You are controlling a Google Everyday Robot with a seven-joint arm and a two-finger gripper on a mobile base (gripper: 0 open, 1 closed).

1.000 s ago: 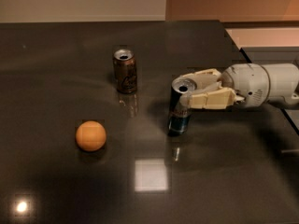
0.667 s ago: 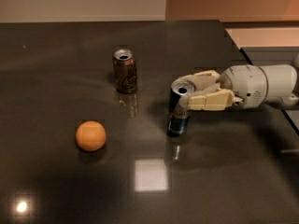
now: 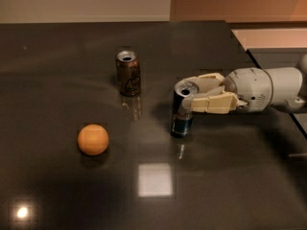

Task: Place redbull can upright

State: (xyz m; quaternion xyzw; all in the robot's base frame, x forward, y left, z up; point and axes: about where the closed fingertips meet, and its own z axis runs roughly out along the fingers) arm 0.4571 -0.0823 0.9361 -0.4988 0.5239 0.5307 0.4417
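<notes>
The redbull can [image 3: 182, 116], slim and silver with blue patches, stands on the dark table [image 3: 216, 176] right of centre, its base on the surface and its top leaning slightly right. My gripper [image 3: 187, 94] reaches in from the right. Its cream fingers [image 3: 211, 102] sit on either side of the can's upper part and are opening.
A shorter brown-gold can [image 3: 128, 73] stands upright to the upper left of the redbull can. An orange ball [image 3: 93, 139] lies at the front left. The table's right edge [image 3: 268, 71] runs just behind my arm.
The gripper and the redbull can have barely shifted, a touch to the left. The can stays upright between the fingers with its base on the table.
</notes>
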